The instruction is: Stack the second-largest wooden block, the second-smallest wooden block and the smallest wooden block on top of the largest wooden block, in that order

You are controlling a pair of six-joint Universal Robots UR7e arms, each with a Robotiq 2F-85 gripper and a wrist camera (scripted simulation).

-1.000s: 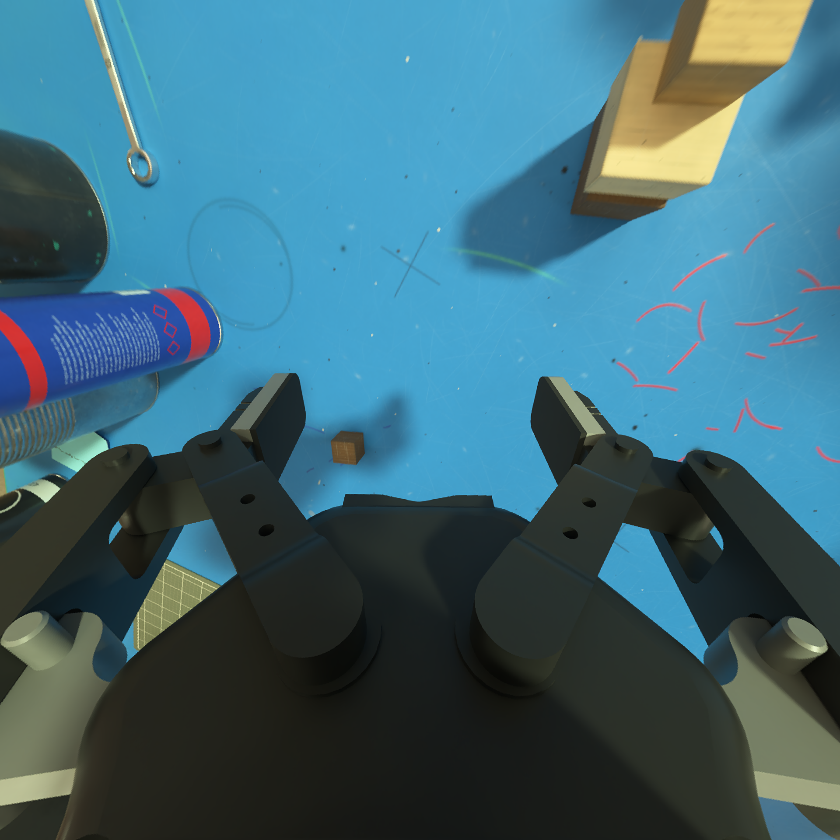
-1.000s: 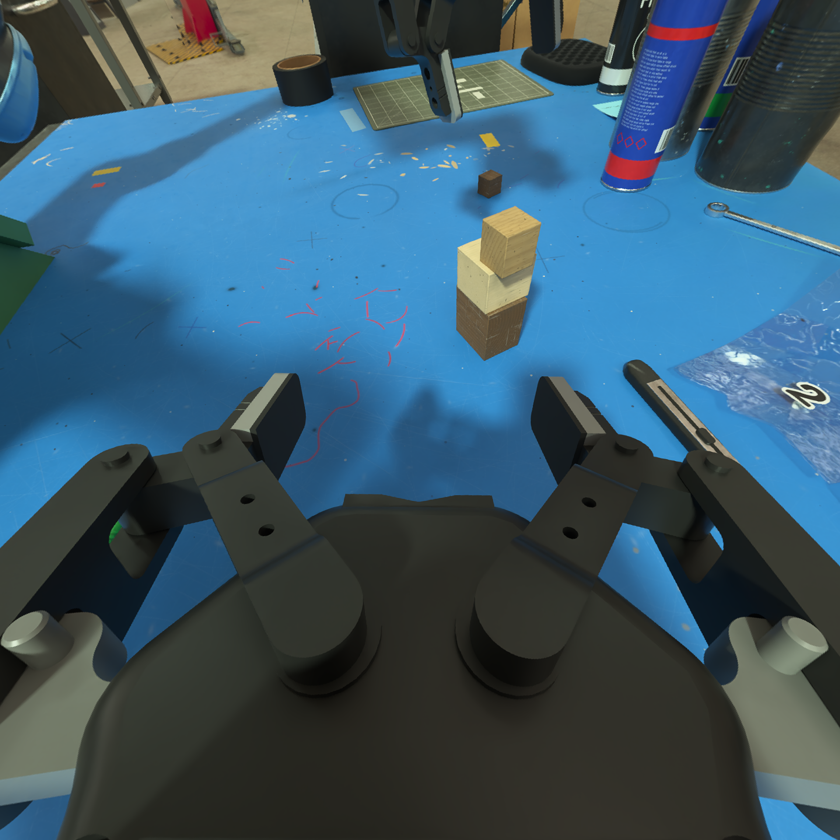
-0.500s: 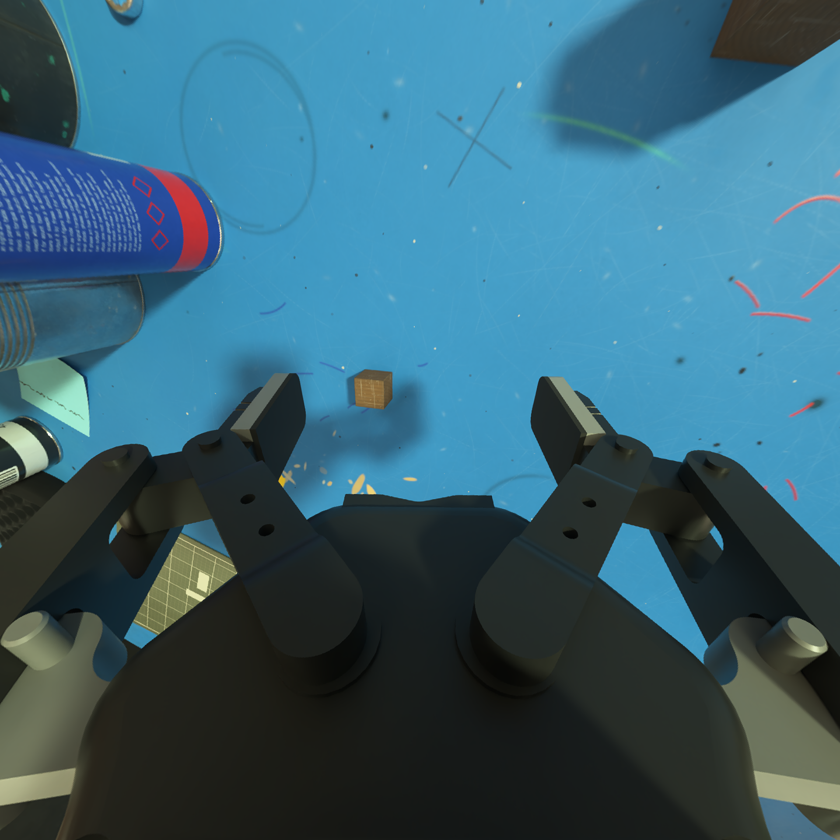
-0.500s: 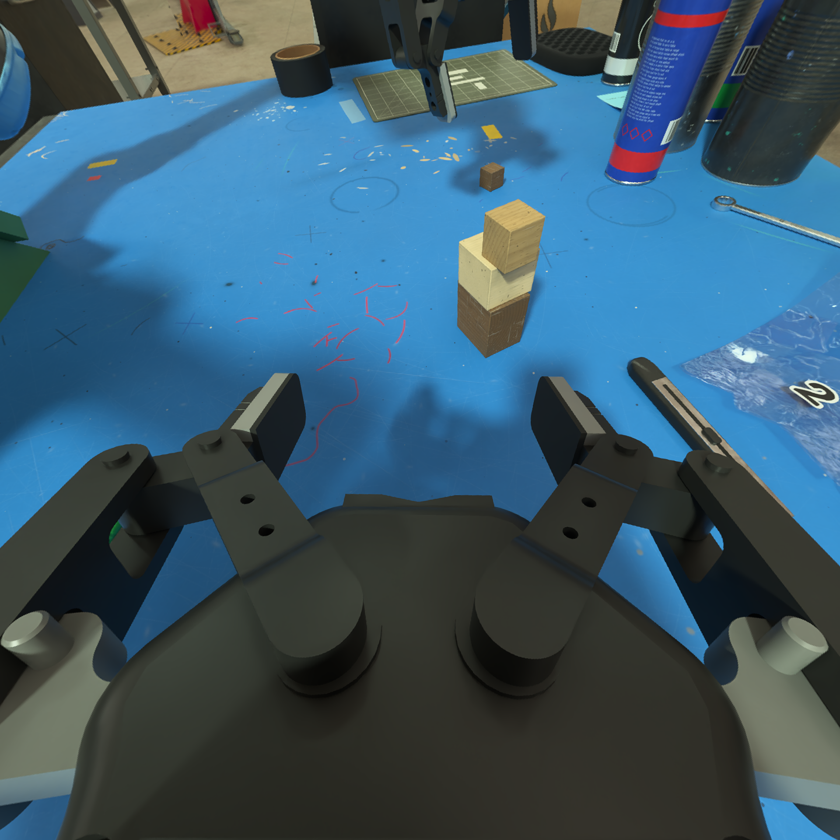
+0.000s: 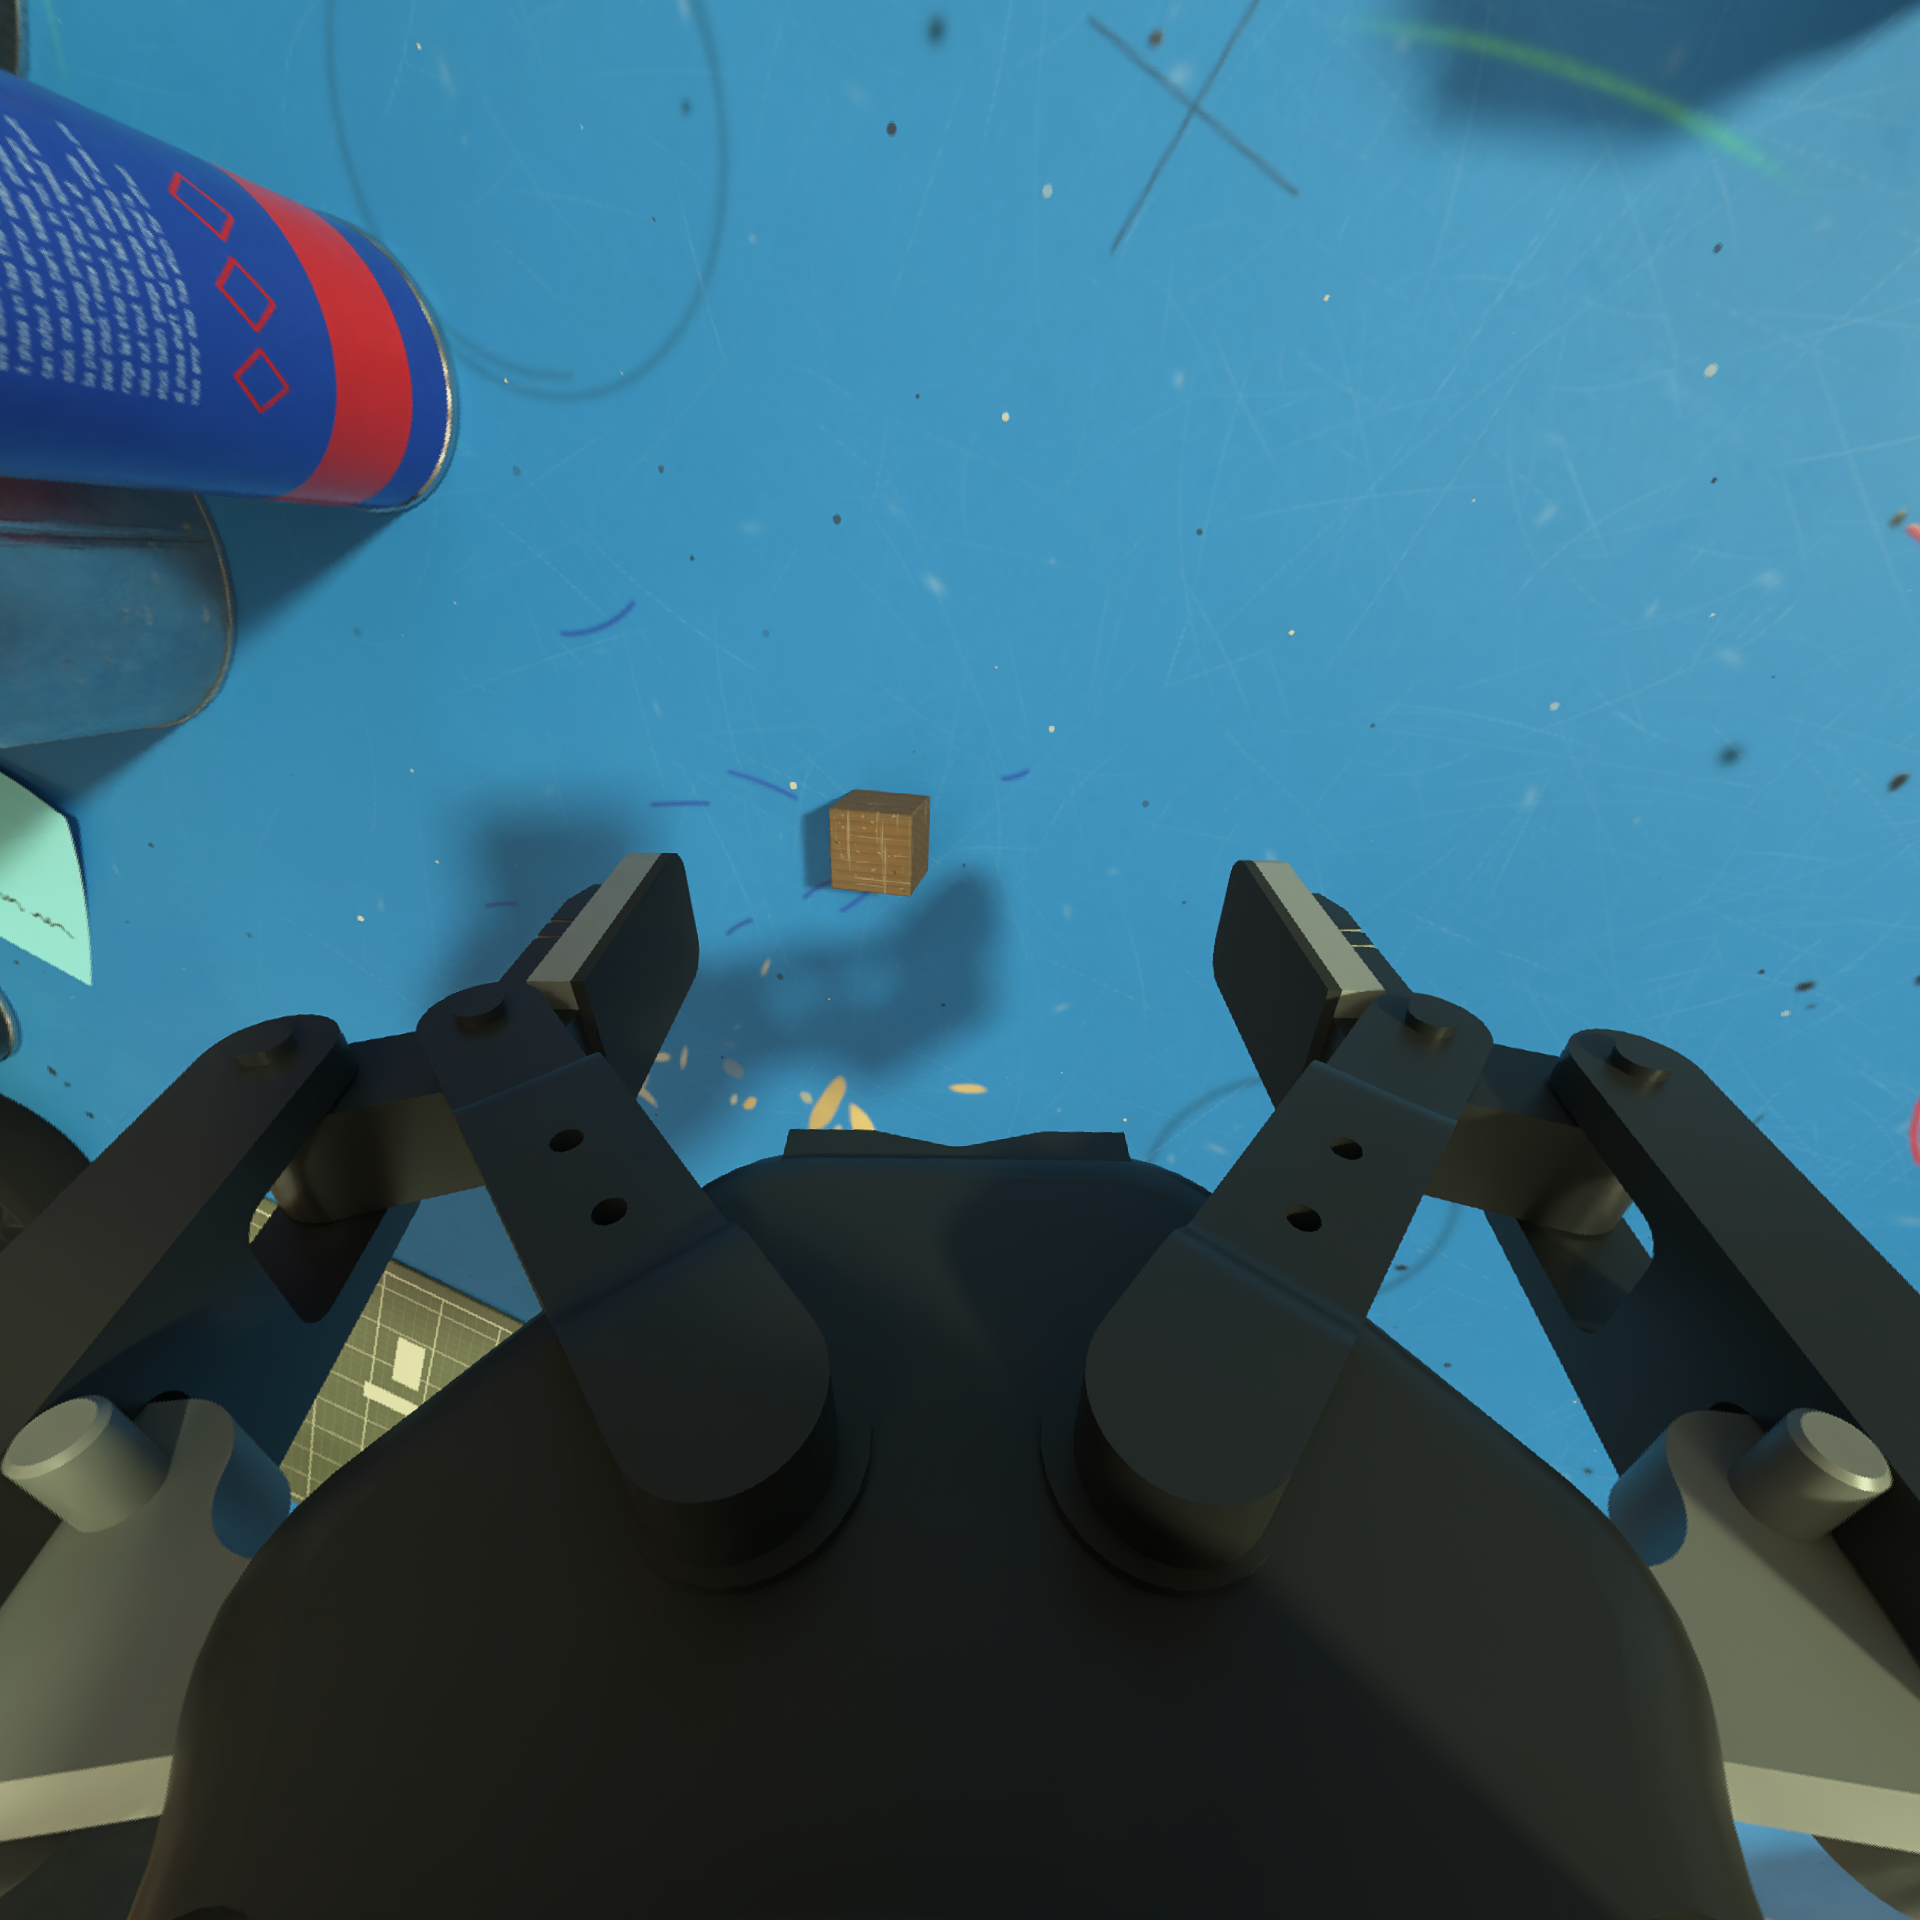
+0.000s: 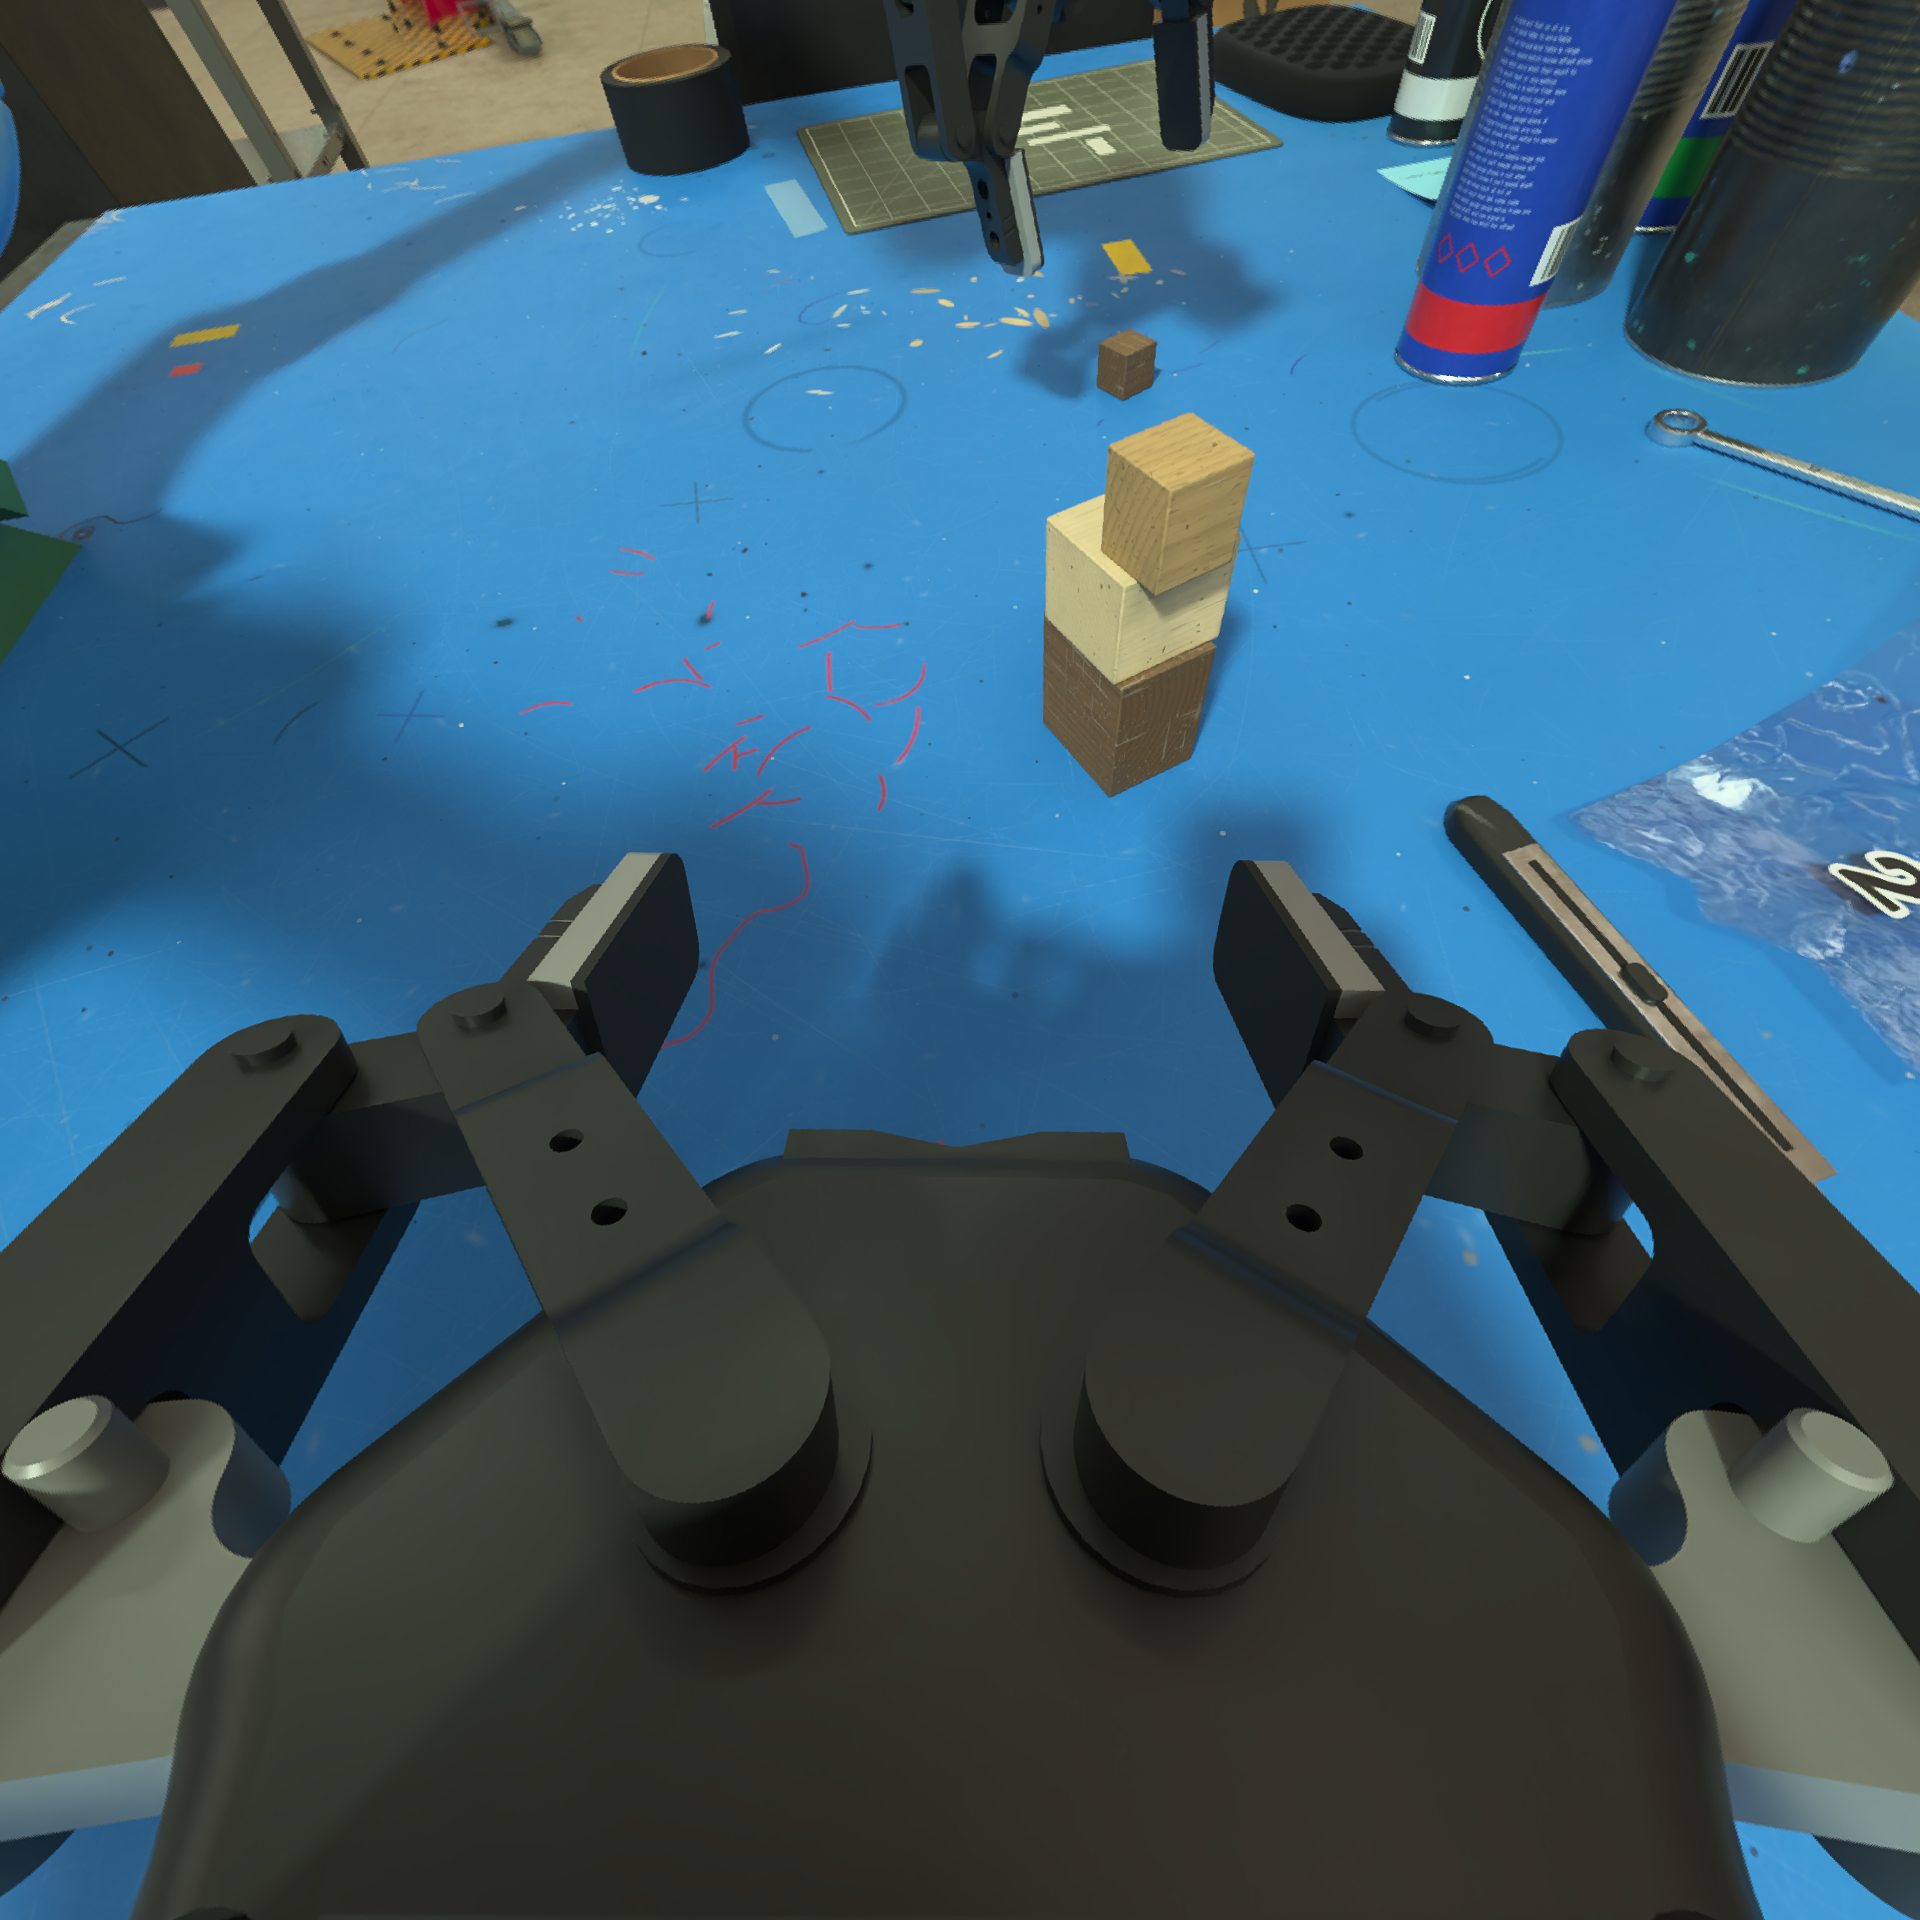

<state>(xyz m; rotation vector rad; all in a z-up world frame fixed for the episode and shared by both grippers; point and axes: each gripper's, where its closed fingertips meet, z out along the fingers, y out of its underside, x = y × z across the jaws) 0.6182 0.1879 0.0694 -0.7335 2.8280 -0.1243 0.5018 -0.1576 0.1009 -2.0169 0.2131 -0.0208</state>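
Note:
The smallest wooden block [image 5: 878, 842] lies alone on the blue table, just ahead of my open, empty left gripper [image 5: 956, 925], which hovers above it. In the right wrist view the same block [image 6: 1126, 364] sits behind a stack: a dark brown largest block [image 6: 1127, 717] at the bottom, a pale block [image 6: 1122, 603] on it, and a tan block [image 6: 1179, 499] on top, turned askew. The left gripper [image 6: 1101, 197] hangs open above and behind the small block. My right gripper [image 6: 956, 925] is open and empty, well in front of the stack.
A blue and red spray can [image 6: 1496, 197] and dark cans [image 6: 1787, 197] stand at the back right. A wrench [image 6: 1787, 468], a utility knife [image 6: 1621, 966] and a plastic bag [image 6: 1808, 873] lie at the right. A cutting mat [image 6: 914, 166] and black tape roll [image 6: 675, 109] are at the back.
My left gripper has moved away from the stack and lower toward the smallest block, which now lies centred ahead of the fingers. The right gripper moved slightly closer to the stack. Both stay open.

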